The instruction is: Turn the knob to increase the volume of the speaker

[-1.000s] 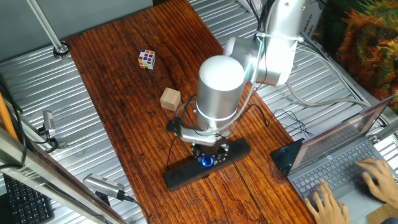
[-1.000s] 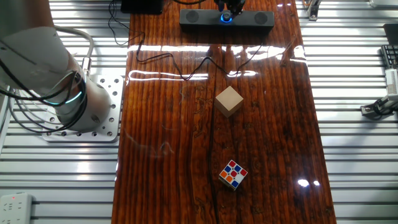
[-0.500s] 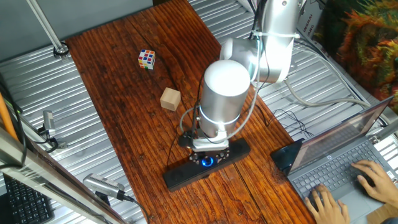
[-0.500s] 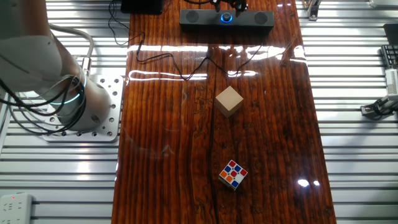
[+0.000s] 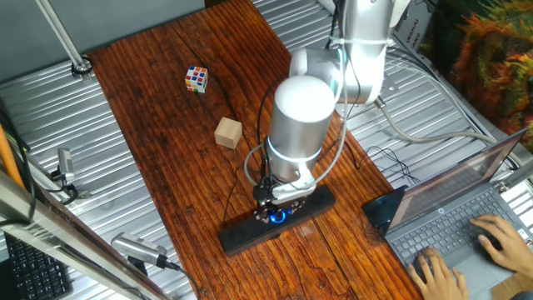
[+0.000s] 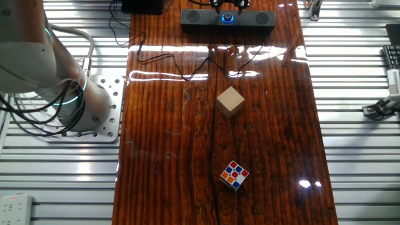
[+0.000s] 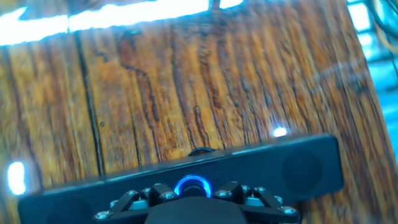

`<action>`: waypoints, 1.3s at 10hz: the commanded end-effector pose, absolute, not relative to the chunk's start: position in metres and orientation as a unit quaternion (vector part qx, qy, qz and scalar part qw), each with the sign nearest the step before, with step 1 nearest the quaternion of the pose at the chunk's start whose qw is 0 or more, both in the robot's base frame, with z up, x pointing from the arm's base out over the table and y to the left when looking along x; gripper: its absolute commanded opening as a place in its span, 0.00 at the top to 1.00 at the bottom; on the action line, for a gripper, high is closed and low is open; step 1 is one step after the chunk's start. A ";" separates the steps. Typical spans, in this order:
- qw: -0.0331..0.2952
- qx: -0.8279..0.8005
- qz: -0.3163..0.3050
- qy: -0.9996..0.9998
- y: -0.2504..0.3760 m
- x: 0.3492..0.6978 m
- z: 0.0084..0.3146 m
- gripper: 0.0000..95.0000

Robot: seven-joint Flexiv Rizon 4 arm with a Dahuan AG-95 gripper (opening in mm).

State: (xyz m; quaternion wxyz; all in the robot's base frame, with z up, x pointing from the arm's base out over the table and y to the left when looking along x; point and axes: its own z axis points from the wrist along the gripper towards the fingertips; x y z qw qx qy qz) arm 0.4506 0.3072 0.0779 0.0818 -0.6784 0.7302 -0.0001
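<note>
- The speaker (image 5: 277, 218) lies flat across the near end of the wooden table (image 5: 166, 108), set in from the edge on the laptop side.
- The knob (image 7: 191, 185) sits at the middle of the speaker's face, its ring glowing blue in all three views.
- The gripper (image 7: 193, 194) stands directly over the knob. In the hand view its linkages spread to either side of the blue ring.
- The fingers merely bracket the knob and are not closed on it: their tips fall below the edge of the hand view, but the fingers show apart in a fixed view.
- The arm (image 5: 301, 125) hangs nearly upright above the middle of the speaker, hiding part of it in one fixed view.
- A thin black cable (image 6: 187, 72) trails across the table from the speaker's area.
- A plain wooden block (image 6: 229, 101) rests near the table's centre, well apart from the speaker.
- A colour cube (image 6: 234, 175) lies further on, toward the far end of the table from the speaker.
- A laptop (image 5: 450, 221) sits open just beside the table, with a person's hands (image 5: 466, 250) on its keyboard.
</note>
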 end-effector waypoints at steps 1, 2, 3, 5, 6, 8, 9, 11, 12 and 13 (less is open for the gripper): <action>0.089 -0.688 0.006 0.721 0.308 0.451 0.078 0.40; 0.091 -0.687 0.008 0.721 0.308 0.451 0.078 0.40; 0.090 -0.686 0.009 0.722 0.308 0.451 0.078 0.40; 0.089 -0.687 0.010 0.721 0.308 0.451 0.078 0.40; 0.090 -0.687 0.010 0.721 0.308 0.451 0.078 0.40; 0.089 -0.687 0.013 0.722 0.308 0.451 0.078 0.40; 0.087 -0.687 0.014 0.722 0.308 0.451 0.078 0.40; 0.083 -0.686 0.018 0.722 0.308 0.451 0.077 0.40; 0.083 -0.685 0.019 0.724 0.308 0.451 0.077 0.40; 0.083 -0.683 0.020 0.726 0.308 0.451 0.077 0.40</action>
